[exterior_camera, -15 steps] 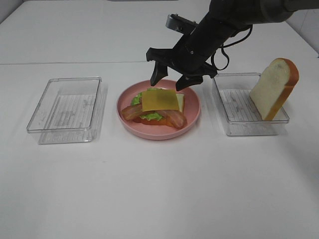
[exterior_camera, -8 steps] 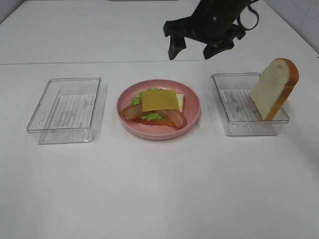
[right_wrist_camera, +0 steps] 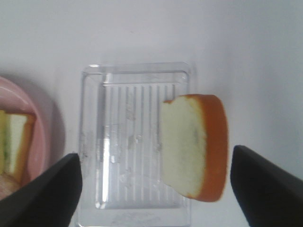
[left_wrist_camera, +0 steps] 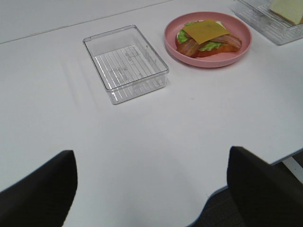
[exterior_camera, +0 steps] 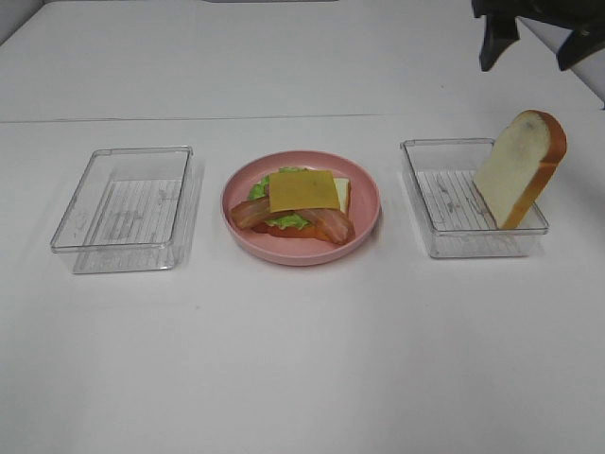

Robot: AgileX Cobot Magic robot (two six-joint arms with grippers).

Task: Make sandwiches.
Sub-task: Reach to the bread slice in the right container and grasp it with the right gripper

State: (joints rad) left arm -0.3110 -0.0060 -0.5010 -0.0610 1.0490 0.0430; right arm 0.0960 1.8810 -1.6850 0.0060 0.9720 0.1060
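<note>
While the bread slice (exterior_camera: 518, 168) leans upright, crust rightward | right pincer (exterior_camera: 539, 43) released | left pincer (left_wrist_camera: 151, 189) released

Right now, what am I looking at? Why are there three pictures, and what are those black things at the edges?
It's a robot with two arms, and each arm ends in a claw for grabbing. One picture comes from a camera up high, looking down at the white table. The other two come from little cameras on the arms' wrists, so the black shapes at the edges are the claws' own fingers.

The right claw is open and hangs above a clear tray where a bread slice leans on the rim. The left claw is open too, and holds nothing.

In the middle sits a pink plate with a half-built toy sandwich: bread, lettuce, bacon strips and a cheese slice on top. Another tray on the left is empty.
</note>
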